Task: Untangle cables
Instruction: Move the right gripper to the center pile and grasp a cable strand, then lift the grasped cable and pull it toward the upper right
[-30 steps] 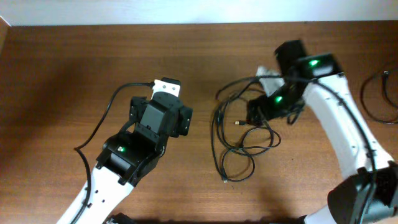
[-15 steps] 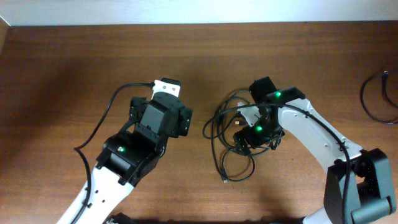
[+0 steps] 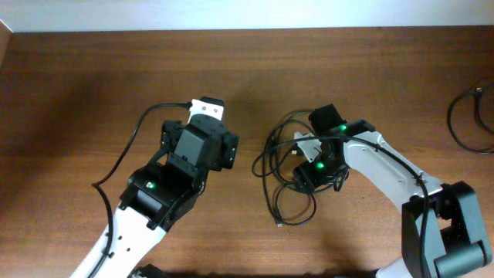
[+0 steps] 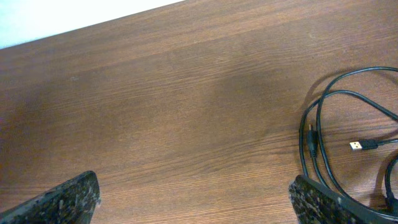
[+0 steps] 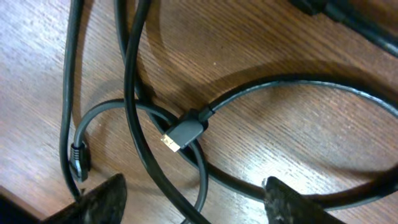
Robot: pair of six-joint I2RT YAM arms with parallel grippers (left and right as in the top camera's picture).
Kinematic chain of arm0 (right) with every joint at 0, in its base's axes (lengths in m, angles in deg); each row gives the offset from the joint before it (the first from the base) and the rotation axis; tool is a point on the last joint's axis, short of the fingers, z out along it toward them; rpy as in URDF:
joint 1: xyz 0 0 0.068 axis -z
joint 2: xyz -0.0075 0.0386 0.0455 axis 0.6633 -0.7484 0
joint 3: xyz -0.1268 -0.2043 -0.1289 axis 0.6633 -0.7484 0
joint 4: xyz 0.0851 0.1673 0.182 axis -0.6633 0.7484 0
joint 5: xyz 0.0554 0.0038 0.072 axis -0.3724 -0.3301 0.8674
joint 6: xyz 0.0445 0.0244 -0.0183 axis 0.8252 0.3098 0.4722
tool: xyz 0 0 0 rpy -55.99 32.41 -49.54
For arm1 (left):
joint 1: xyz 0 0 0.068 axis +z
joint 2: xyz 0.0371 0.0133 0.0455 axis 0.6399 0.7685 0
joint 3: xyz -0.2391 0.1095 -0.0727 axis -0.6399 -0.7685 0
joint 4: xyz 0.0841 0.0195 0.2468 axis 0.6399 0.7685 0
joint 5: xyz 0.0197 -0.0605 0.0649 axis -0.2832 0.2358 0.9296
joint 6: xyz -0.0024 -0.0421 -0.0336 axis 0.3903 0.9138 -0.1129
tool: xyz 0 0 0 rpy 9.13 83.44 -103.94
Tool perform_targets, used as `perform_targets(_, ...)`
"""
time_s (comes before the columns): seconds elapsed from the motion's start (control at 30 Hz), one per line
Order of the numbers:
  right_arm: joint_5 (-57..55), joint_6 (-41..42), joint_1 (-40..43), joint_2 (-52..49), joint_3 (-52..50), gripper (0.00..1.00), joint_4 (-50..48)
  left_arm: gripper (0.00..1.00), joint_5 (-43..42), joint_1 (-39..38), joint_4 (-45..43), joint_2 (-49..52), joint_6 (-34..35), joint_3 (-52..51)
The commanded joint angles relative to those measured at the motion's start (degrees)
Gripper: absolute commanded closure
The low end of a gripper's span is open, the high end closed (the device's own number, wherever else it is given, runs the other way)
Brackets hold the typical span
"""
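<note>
The cables (image 3: 287, 166) are thin black cords in overlapping loops at the table's centre right. My right gripper (image 3: 312, 174) hangs low over the tangle, open, fingers astride crossing cords (image 5: 186, 186). A gold-tipped plug (image 5: 181, 133) lies just ahead of the jaws, and a second plug end (image 5: 79, 158) sits by the left finger. My left gripper (image 3: 207, 108) is open and empty over bare wood, left of the cables. Its view shows the cable loops (image 4: 320, 146) and a small plug (image 4: 362, 145) at the right.
Thicker black cables (image 3: 467, 116) lie at the table's far right edge. A black cord (image 3: 127, 147) runs along my left arm. The table's back edge meets a pale wall.
My right arm has swung left and come down over the tangle. The cable loops are in about the same place. The left arm has not moved.
</note>
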Motion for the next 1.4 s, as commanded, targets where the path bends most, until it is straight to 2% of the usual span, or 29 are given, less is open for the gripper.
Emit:
perform_targets(0.0, -0.3, -0.4, -0.3, 0.4, -1.4, 0.33, -0.2, 0.01, 0.6, 0.2, 0.1, -0.8, 0.9, 1.1)
perform_targets(0.23, 0.2, -1.9, -0.3, 0.4, -3.1, 0.38, -1.5, 0.01, 0.6, 0.2, 0.1, -0.8, 0.9, 1.1)
perform_targets(0.3, 0.2, -1.8, -0.3, 0.4, -3.1, 0.53, -1.7, 0.01, 0.6, 0.2, 0.1, -0.8, 0.9, 1.1)
perform_targets(0.33, 0.2, -1.9, -0.3, 0.4, -3.1, 0.64, -1.7, 0.01, 0.6, 0.2, 0.1, -0.8, 0.9, 1.1)
perform_targets(0.4, 0.2, -1.9, -0.3, 0.4, -3.1, 0.76, -1.6, 0.01, 0.6, 0.2, 0.1, -0.8, 0.9, 1.1)
perform_targets(0.43, 0.2, -1.8, -0.3, 0.4, -3.1, 0.78, -1.6, 0.01, 0.6, 0.2, 0.1, -0.8, 0.9, 1.1)
perform_targets(0.53, 0.4, -1.8, -0.3, 0.4, -3.1, 0.96, -1.6, 0.01, 0.6, 0.2, 0.1, -0.8, 0.9, 1.1)
perform_targets(0.73, 7.6, -1.8, 0.0, 0.4, -1.7, 0.96, -2.3, 0.01, 0.6, 0.2, 0.1, -0.8, 0.9, 1.1)
perform_targets(0.9, 7.5, -1.8, 0.0, 0.4, 6.1, 0.96, 3.5, 0.01, 0.6, 0.2, 0.1, -0.9, 0.9, 1.1)
perform_targets(1.07, 7.0, -1.8, 0.0, 0.4, 25.7, 0.96, 13.6, 0.01, 0.6, 0.2, 0.1, -0.8, 0.9, 1.1)
perform_targets(1.17, 4.7, 0.0, 0.0, 0.4, 34.4, 0.96, 15.0, 0.01, 0.6, 0.2, 0.1, -0.8, 0.9, 1.1)
perform_targets(1.37, -6.9, 4.9, 0.0, 0.4, 49.3, 0.96, 14.8, 0.01, 0.6, 0.2, 0.1, -0.8, 0.9, 1.1)
